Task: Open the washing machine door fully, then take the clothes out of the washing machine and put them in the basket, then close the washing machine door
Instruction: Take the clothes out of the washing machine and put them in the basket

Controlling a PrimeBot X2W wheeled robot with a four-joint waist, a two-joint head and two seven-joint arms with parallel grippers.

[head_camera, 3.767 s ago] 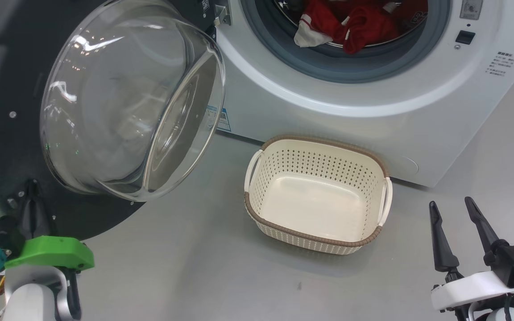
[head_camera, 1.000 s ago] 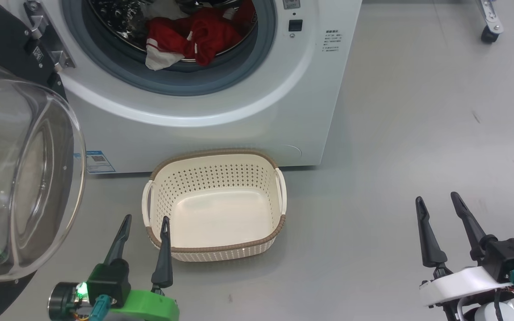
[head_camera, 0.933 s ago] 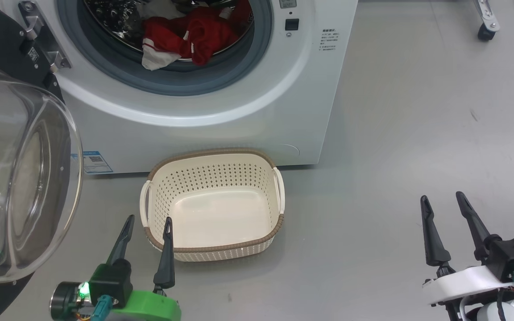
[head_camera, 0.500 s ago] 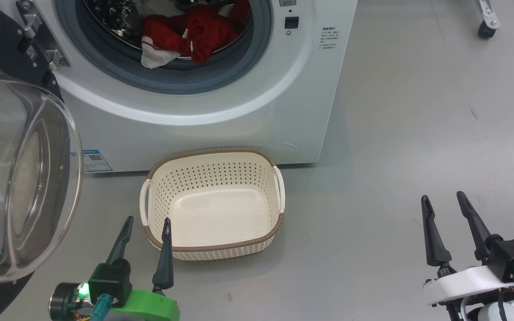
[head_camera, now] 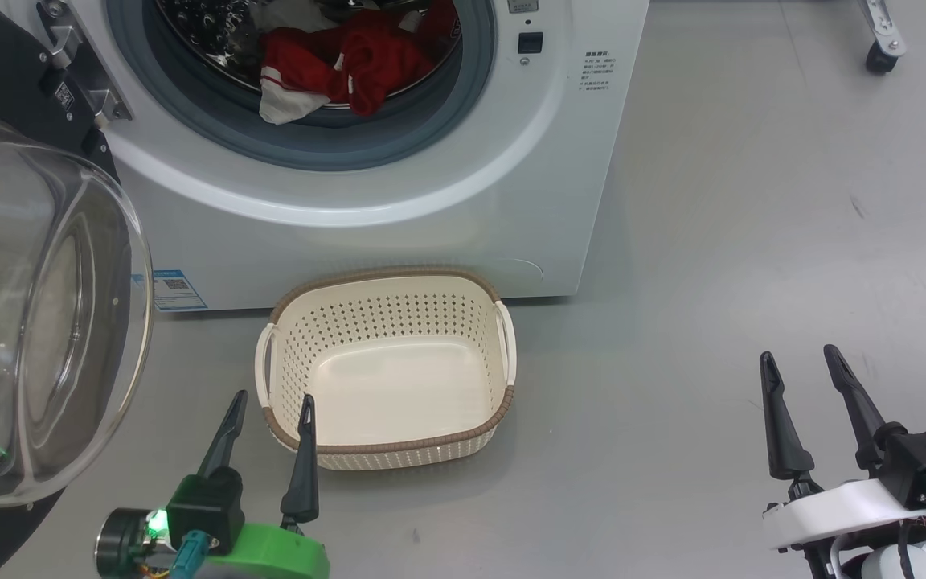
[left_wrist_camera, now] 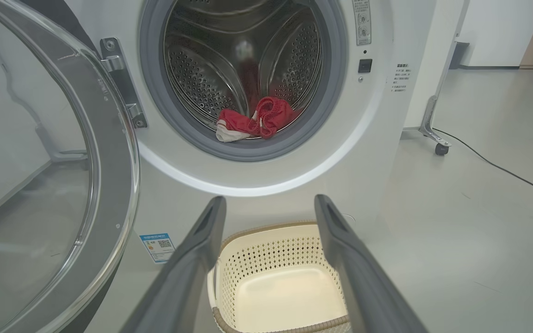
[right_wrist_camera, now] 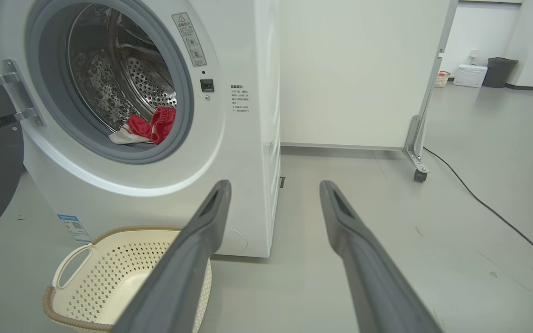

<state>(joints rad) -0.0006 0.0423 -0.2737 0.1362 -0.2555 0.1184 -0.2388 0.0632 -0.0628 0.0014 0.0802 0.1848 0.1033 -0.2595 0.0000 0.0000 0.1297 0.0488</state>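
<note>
The white washing machine (head_camera: 399, 233) stands ahead with its door (head_camera: 29, 305) swung wide open at the left, glass bowl bulging toward me. Red clothes (head_camera: 334, 68) with white trim lie at the front of the steel drum, also the clothes (left_wrist_camera: 255, 125) and the clothes (right_wrist_camera: 148, 129). The cream basket (head_camera: 387, 446) sits on the floor before the machine, nothing in it. My left gripper (head_camera: 274, 398) is open just short of the basket's near left corner. My right gripper (head_camera: 799, 355) is open over bare floor at the lower right.
A white partition panel on castor feet (right_wrist_camera: 417, 159) stands right of the machine, with a black cable (right_wrist_camera: 493, 212) running over the grey floor. A blue label (head_camera: 174, 289) marks the machine's lower left. Open floor lies to the right of the basket.
Since 3.8 s ago the view has swung right and my left gripper has come off the door to the basket's corner. Over the last second only slight shifts show.
</note>
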